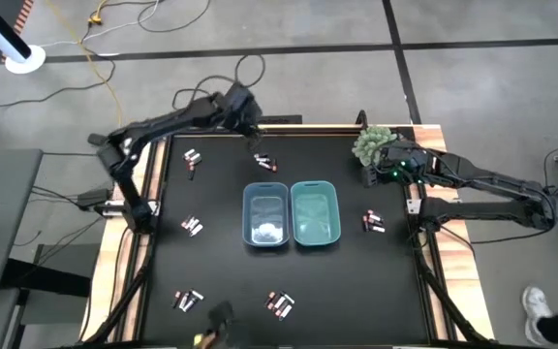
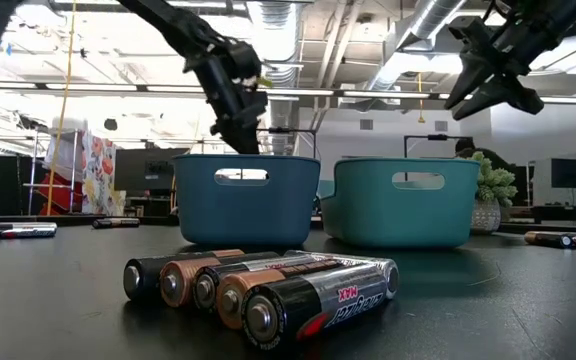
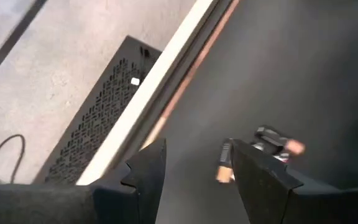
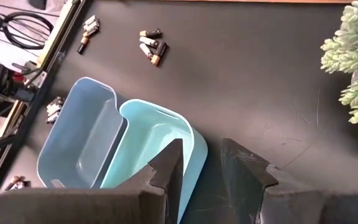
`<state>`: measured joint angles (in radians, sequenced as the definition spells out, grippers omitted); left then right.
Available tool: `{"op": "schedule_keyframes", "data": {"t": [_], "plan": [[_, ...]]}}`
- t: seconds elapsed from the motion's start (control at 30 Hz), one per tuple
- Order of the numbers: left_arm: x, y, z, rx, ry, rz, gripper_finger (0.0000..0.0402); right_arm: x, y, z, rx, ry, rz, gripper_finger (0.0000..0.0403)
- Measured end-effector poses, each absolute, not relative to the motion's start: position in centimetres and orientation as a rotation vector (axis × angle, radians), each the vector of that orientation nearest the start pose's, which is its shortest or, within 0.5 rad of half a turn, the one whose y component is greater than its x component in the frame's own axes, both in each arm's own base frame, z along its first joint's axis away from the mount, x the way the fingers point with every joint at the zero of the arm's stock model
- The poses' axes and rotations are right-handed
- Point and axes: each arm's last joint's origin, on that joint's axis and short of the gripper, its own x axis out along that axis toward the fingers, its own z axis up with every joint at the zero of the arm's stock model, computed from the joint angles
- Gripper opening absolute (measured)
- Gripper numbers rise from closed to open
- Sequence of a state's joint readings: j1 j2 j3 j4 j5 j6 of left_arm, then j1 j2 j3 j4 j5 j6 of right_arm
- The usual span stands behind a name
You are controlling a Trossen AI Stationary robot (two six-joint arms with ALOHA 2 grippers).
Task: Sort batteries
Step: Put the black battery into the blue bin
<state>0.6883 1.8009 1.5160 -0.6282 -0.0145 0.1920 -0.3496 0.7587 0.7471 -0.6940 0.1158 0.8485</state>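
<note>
Black table (image 1: 221, 281) holds scattered batteries (image 1: 263, 162); left gripper (image 3: 194, 165) hovers, jaws apart, seemingly empty, above them.

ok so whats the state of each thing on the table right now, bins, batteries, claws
blue plastic bin: upright, empty
teal plastic bin: upright, looks empty, side by side with the blue one
small cylindrical batteries: lying loose on the black table in scattered clusters
left claw: open, empty, just above a cluster at the far edge
right claw: raised near the potted plant, fingers apart, holding nothing
</note>
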Motion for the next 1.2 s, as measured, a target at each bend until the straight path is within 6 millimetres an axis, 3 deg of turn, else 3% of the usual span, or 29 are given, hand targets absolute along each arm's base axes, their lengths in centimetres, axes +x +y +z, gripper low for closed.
{"op": "schedule_keyframes", "data": {"t": [0.23, 0.53, 1.2], "plan": [[32.2, 27.6, 25.3, -0.097, 1.096, 0.469, 0.0174, 14.5, -5.6, 27.4, 0.905, 0.514, -0.748, 0.0127], [33.3, 27.5, 22.2, -0.154, 1.152, 0.241, 0.0174, 15.7, -6.1, 26.3, 0.924, 0.582, -0.785, 0.0127], [33.6, 27.6, 20.7, -0.087, 1.139, 0.194, 0.0173, 16.7, -6.4, 26.7, 0.92, 0.495, -0.746, 0.0127]]}}
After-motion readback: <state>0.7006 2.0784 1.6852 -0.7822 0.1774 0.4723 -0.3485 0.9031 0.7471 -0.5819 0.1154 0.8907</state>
